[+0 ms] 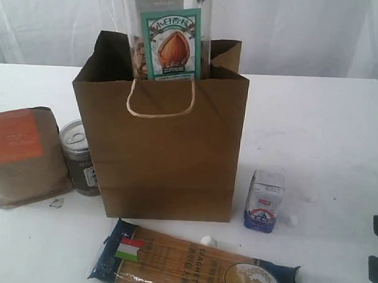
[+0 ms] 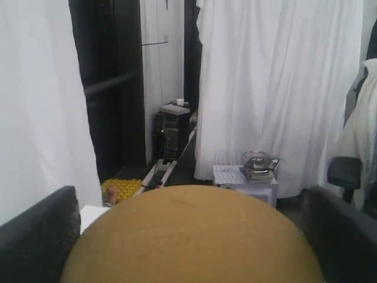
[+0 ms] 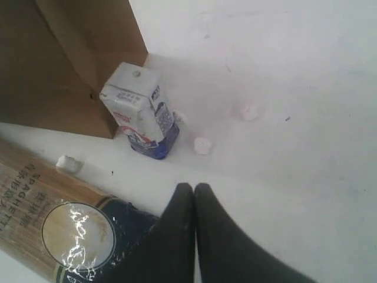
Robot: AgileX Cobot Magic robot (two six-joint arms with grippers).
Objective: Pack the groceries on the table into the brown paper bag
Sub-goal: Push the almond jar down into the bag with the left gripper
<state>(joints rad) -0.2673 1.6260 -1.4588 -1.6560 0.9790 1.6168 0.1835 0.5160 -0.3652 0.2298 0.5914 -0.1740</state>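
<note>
The clear jar [image 1: 171, 42] with an almond label stands upright in the mouth of the brown paper bag [image 1: 169, 153], its top cut off by the frame. Its tan lid [image 2: 191, 242] fills the left wrist view, and my left gripper [image 2: 189, 197] is wide open around it with a black finger on either side. On the table [image 1: 317, 123] are the brown pouch [image 1: 23, 152], dark can [image 1: 79, 156], white-blue carton [image 1: 264, 200] and spaghetti packet [image 1: 192, 265]. My right gripper [image 3: 194, 188] is shut and empty, low near the carton [image 3: 140, 112] and packet [image 3: 53, 224]. The yellow bottle is out of view.
Small white crumbs [image 3: 201, 145] lie round the carton and by the packet [image 1: 207, 241]. The pouch and can stand close against the bag's left side. White curtains hang behind the table.
</note>
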